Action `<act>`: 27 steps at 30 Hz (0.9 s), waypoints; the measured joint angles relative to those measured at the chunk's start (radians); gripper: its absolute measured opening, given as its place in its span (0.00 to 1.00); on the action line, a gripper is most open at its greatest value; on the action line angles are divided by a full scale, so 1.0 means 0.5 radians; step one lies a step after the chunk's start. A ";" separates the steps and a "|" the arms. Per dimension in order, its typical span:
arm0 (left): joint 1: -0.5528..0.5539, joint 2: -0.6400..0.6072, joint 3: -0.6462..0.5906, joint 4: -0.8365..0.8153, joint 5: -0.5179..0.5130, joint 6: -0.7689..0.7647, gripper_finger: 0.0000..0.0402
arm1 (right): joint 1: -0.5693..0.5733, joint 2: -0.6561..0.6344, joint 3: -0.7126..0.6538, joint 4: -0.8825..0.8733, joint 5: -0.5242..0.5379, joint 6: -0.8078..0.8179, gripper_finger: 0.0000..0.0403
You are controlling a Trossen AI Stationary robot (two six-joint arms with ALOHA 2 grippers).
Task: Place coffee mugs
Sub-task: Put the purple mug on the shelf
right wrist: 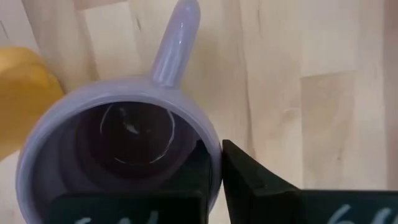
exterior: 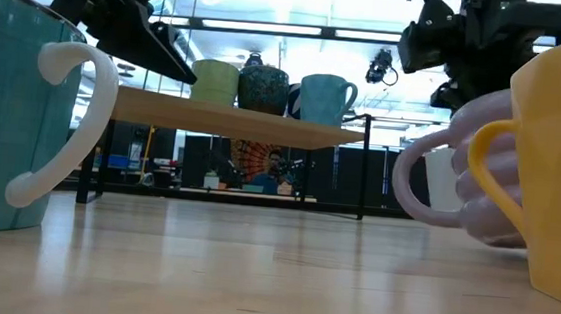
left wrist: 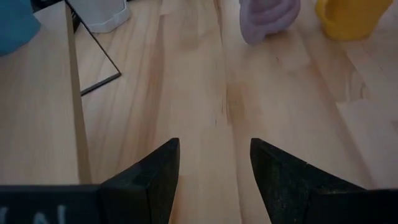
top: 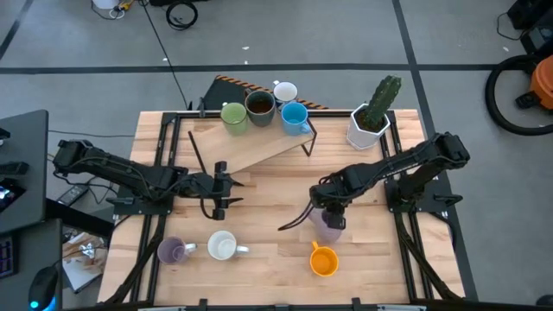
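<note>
High view: right hand (top: 329, 210) is down over the pale purple mug (top: 329, 225), which stands on the tabletop (top: 268, 186) just behind the orange mug (top: 323, 260). Left hand (top: 223, 188) waits above bare wood near the front edge of the shelf (top: 251, 145). Green mug (top: 233, 115), brown mug (top: 259, 105), blue mug (top: 295, 117) and a white mug (top: 285, 91) are up on or at the shelf; a second purple mug (top: 171, 250) and a second white mug (top: 223, 246) remain on the tabletop at front left. Cactus pot (top: 369, 123) stands off the shelf's right end.

Low view: purple mug upright, handle (exterior: 411, 182) pointing toward the shelf; base seems to be on the wood.

Left wrist view: left fingers (left wrist: 152, 180) well apart, nothing between them.

Right wrist view: right fingers clamped together on the mug's rim (right wrist: 211, 155), one inside and one outside the wall, roughly a quarter turn round from the handle.

Judgement on the step (grasp, then lift to shelf): a rim pinch on glazed ceramic can swing. Lift straight up first, clear of the orange mug close beside it, keep the mug upright, move slowly, and approach a free spot on the shelf without nudging the mugs already there.
</note>
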 joint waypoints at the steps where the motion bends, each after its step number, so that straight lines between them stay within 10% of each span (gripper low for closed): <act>1: 0.003 0.000 0.000 0.000 0.000 -0.016 0.51 | -0.018 0.000 0.000 0.012 0.010 -0.036 0.06; 27: 0.002 -0.001 0.146 -0.327 0.008 -0.158 0.51 | -0.359 0.253 1.085 -0.297 0.188 -0.661 0.06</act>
